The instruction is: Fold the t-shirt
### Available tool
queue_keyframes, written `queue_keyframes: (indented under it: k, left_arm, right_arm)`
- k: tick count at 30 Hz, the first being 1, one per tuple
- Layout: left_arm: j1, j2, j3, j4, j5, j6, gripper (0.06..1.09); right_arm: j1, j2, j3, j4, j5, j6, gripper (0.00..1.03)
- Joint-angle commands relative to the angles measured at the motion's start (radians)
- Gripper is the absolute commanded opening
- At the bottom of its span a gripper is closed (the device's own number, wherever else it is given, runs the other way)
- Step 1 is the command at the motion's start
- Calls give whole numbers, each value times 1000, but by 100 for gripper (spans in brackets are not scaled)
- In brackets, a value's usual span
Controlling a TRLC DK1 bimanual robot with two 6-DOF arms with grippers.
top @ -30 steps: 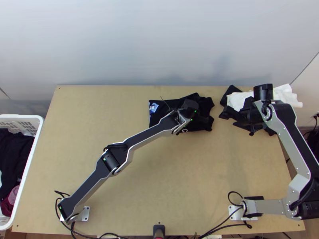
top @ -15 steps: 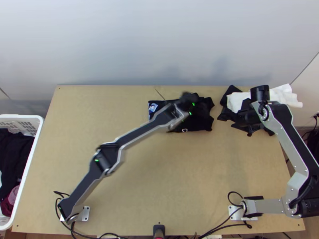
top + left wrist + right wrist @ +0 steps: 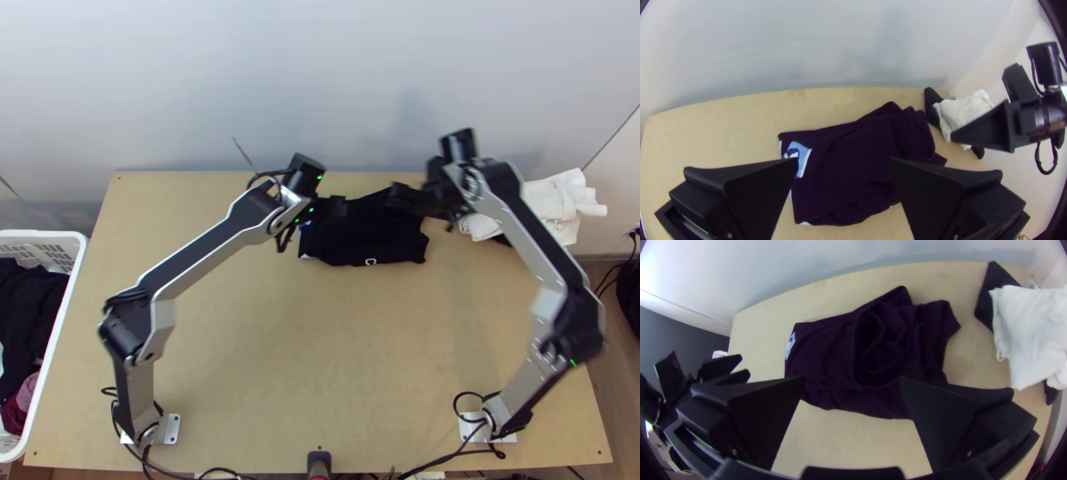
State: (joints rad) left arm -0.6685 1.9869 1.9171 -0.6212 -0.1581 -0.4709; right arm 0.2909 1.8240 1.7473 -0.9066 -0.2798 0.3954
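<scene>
2 silver-grey arms (image 3: 216, 255); black joints (image 3: 126, 330); green lights (image 3: 320, 178); cables (image 3: 1045, 172)

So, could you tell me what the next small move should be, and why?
Probably lower the open right gripper onto the bunched end of the t-shirt, pinch it and ease it flat: the cloth stands in ridges there, while the end with the blue patch lies smoother.

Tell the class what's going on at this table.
The left gripper and the right gripper both hang open over a black cloth t-shirt, holding nothing. The shirt lies rumpled near the far edge of the light wooden table, not neatly folded. Beside it, a white cloth lies on a dark cloth.
</scene>
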Motion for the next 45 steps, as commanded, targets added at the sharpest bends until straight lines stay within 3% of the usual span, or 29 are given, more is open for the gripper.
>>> queue_keyframes:
  k: [1,7,12,21,32,36,45]
  left_arm:
    - [56,-131,-188,-35,2,-38,104]
    - [93,-181,-273,-34,2,-34,104]
    - [119,-181,-311,-25,0,-26,104]
    - [136,-137,-348,17,-1,-15,104]
    - [153,-128,-362,31,-1,-6,104]
    - [165,-161,-372,29,0,-8,104]
    - [190,-283,-418,2,-1,-8,104]
  right_arm:
    - [108,232,235,5,4,-1,99]
    - [117,317,215,6,30,-4,99]
    - [44,325,113,11,88,-29,99]
    - [-96,182,-209,133,117,-72,99]
    - [-104,52,-215,149,117,-63,99]
    - [-65,-46,-180,187,163,-78,99]
    - [218,-147,-272,190,375,-271,99]
